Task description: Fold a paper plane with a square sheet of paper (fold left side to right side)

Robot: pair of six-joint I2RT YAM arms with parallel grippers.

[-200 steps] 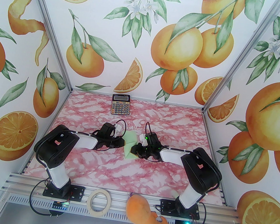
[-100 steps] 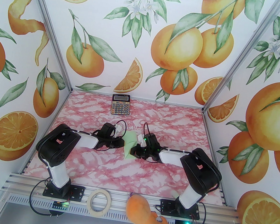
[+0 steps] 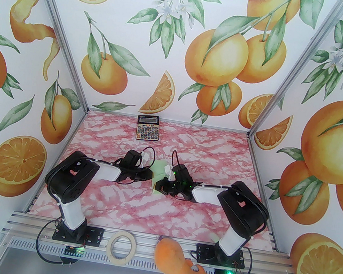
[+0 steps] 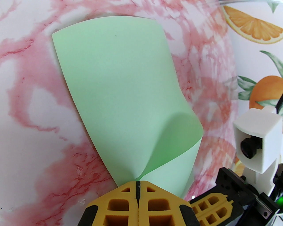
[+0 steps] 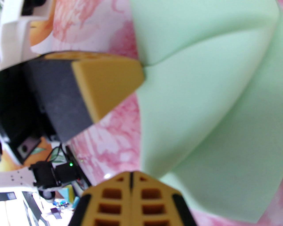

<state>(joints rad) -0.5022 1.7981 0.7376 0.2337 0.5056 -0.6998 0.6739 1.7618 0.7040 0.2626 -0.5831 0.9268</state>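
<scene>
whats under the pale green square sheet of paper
Pink marble tabletop shows around the pale green square sheet of paper; anything beneath the covered patch is hidden.

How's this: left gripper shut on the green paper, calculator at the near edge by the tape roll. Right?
Not quite. The calculator sits at the far edge, away from the tape roll, as the top external view shows. The left gripper is shut on the green paper.

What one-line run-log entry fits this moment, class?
left pincer: shut on square sheet of paper | right pincer: shut, beside sheet | sheet: curled over
</scene>
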